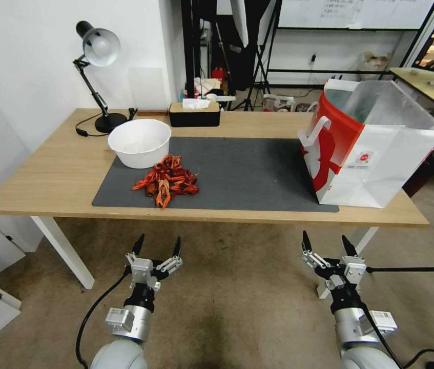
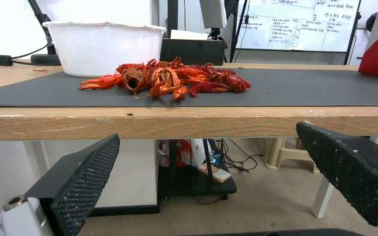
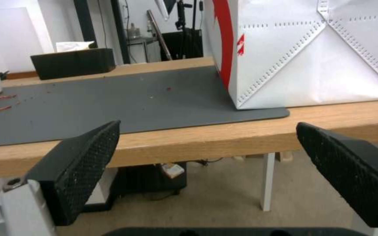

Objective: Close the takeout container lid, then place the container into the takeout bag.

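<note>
Takeout bag [image 1: 375,148] upright at tabletop's right edge, mouth open. Left gripper [image 1: 158,245] and right gripper [image 1: 328,242] spread, empty, below front edge.

The table [image 1: 47,174] has a light wood top with visible grain. On it lies a matt, dark grey mat [image 1: 257,174], smooth. At the mat's right end stands the takeout bag [image 1: 375,164], of paper, with a silvery lining. The white bowl [image 1: 139,142] beside the mat's far left corner looks matt. Both grippers' finger pads [image 3: 88,164] are black and knobbly.
</note>
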Robot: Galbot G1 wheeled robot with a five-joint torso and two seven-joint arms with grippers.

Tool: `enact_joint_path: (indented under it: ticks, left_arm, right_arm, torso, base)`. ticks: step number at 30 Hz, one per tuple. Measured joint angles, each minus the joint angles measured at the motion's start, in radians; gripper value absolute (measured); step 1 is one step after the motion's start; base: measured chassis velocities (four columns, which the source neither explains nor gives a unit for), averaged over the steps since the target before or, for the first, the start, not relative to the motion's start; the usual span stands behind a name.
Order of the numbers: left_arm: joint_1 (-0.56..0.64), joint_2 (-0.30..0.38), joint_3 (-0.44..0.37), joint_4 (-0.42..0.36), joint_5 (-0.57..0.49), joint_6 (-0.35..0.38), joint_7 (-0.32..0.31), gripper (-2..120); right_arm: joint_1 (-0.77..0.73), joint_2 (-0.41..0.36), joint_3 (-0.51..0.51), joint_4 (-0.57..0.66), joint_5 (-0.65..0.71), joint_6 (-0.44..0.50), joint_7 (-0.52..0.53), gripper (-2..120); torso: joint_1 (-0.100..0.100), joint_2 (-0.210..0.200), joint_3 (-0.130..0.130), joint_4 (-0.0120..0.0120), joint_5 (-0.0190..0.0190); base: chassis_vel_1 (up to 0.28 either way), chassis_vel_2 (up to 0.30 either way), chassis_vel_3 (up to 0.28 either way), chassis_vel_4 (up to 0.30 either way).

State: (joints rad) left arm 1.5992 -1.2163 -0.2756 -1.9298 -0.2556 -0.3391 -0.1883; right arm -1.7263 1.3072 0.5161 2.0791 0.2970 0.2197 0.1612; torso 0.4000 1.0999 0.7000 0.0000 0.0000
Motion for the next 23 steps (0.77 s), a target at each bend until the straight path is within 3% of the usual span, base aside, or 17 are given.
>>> enact_joint_path:
  ticks: [23]
  left_arm:
    - [0.000, 0.000, 0.000, 0.000, 0.000, 0.001, 0.000, 100]
  right_arm:
    - [0.000, 0.000, 0.000, 0.001, 0.000, 0.000, 0.000, 100]
  torso:
    - [0.000, 0.000, 0.000, 0.0000, 0.0000]
  base:
    - [0.000, 0.000, 0.000, 0.000]
